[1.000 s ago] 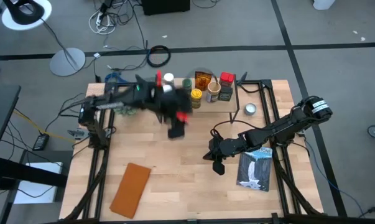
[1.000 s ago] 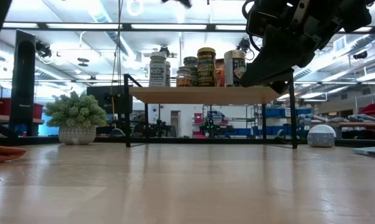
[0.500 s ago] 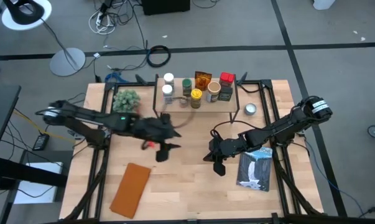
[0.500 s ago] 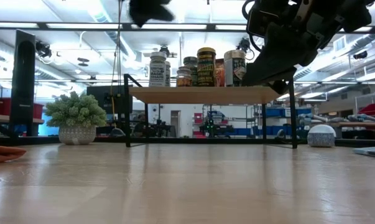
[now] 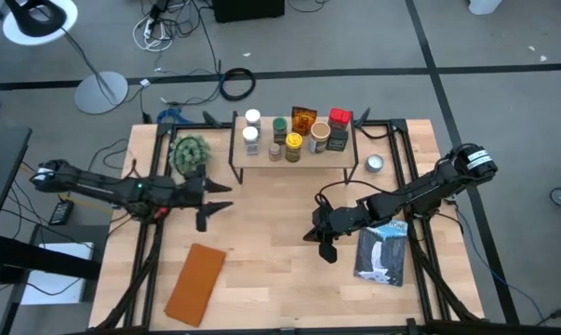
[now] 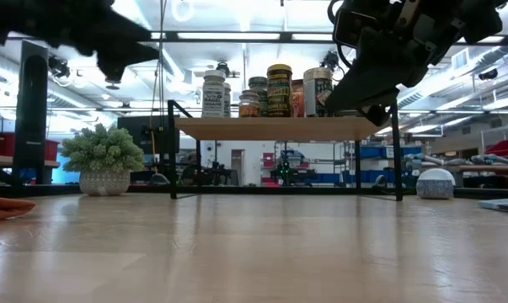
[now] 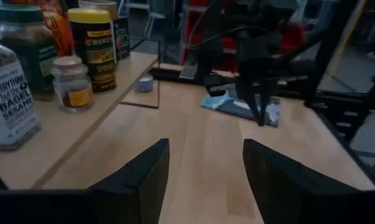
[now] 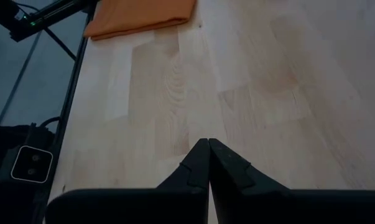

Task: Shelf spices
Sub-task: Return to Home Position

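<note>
One shelf, a low riser with a light plank top on thin black legs, stands at the far middle of the worktop. The spices all stand on the plank, none on the worktop: white-lidded jars at the left end, then green-lidded jar, small squat jar, yellow-lidded jar, amber packet at the back, tan-lidded jar, red box and dark tin at the right end. The low view shows them as one close row along the plank. Left gripper: above the worktop's left part, near the potted plant and close to the shelf; jaws spread, nothing between them, as the left wrist view confirms. Right gripper: low over the worktop right of centre, just beside the blue-and-white book; jaws pressed together, holding nothing. Also on the worktop: flat brown pad, lying at the near left; small round tin, just right of the shelf's legs.
</note>
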Tool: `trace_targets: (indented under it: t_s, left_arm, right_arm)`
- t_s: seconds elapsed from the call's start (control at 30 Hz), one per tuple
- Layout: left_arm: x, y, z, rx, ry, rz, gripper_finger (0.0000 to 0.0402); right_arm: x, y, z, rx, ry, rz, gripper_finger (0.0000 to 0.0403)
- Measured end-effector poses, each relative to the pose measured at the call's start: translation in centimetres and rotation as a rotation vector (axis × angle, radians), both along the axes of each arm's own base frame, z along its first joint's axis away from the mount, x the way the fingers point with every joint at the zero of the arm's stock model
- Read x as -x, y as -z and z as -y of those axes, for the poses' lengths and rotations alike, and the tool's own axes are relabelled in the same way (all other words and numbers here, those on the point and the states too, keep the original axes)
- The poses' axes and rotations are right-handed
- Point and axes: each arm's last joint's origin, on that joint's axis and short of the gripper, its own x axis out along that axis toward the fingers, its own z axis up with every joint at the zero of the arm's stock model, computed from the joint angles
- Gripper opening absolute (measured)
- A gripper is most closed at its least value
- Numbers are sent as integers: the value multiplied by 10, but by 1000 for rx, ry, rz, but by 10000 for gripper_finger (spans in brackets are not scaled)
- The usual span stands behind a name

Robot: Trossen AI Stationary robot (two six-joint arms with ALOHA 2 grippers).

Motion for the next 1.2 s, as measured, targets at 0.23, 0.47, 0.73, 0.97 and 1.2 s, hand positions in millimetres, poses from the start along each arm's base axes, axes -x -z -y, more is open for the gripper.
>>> trace_targets:
  t_s: [0.23,0.47,0.73,0.97,1.2]
  left_arm:
    - [27,26,-5,-7,23,73,209]
    - [47,35,-13,-4,-19,165,209]
    - [66,43,-19,20,-59,146,209]
    - [63,47,-17,0,-28,206,209]
    - [57,66,-16,5,13,200,209]
  right_arm:
    - [0,0,0,0,0,3,8]
    - [0,0,0,5,-3,3,7]
    - [0,0,0,7,-3,3,8]
    - [0,0,0,8,-2,5,6]
    - [-1,-1,1,8,1,7,7]
